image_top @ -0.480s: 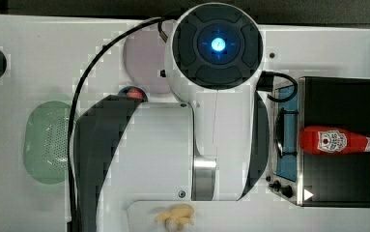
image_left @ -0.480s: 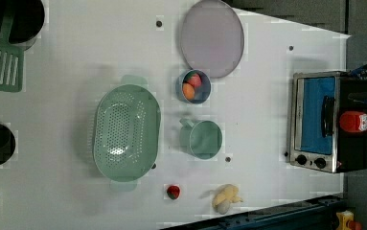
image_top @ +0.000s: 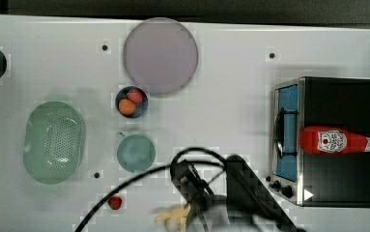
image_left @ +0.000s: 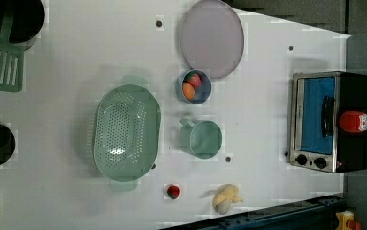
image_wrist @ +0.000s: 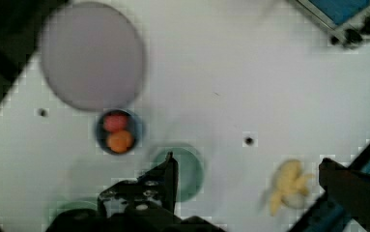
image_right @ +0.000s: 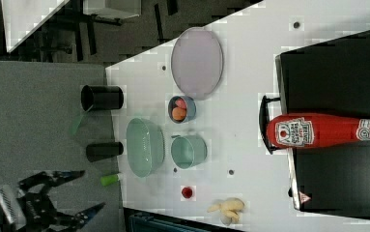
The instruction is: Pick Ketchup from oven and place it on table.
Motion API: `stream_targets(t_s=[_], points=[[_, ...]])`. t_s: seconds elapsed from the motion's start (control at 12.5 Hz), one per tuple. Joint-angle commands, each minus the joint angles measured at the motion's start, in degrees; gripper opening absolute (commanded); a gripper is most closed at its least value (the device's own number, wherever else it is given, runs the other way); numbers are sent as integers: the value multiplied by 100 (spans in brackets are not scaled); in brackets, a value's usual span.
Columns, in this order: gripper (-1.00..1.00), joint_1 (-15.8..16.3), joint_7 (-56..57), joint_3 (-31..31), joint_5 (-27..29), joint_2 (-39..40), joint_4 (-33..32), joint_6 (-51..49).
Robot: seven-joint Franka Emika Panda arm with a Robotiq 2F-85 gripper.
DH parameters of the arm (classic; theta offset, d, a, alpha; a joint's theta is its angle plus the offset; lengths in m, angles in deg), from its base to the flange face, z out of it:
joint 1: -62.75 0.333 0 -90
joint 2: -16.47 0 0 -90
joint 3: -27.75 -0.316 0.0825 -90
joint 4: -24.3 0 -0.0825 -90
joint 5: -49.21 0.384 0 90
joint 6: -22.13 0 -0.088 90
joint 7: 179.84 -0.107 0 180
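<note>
One ketchup bottle (image_top: 337,141) lies on its side on the black top of the toaster oven (image_top: 339,101), its white cap toward the top view's right and its base reaching the oven's front edge above the blue glass door; it has not been lifted, so the whole task (grasp, carry, set down on the white table (image_top: 231,96)) appears to remain. The gripper (image_wrist: 245,179) is well apart from the bottle, seen in the wrist view high over the table with its two dark fingers spread wide and nothing between them; below it lie a green cup (image_wrist: 185,169), a small bowl of fruit (image_wrist: 119,131), a grey plate (image_wrist: 92,55) and a pale yellow item (image_wrist: 289,186). In the top view the arm's dark wrist and cable (image_top: 206,188) sit at the lower edge, beside the oven's knobs but short of the bottle. A reach toward the oven top would probably come next. A green colander (image_top: 54,142) stands on the top view's left.
</note>
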Motion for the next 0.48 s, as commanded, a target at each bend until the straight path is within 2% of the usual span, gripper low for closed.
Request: stream_targets(t_s=[0.08, 0.32, 0.48], points=[[100, -187, 211, 358, -146, 835, -158, -136], [100, -292, 224, 884, -163, 1140, -148, 337], [100, -344, 268, 1394, -386, 1472, -150, 1270]])
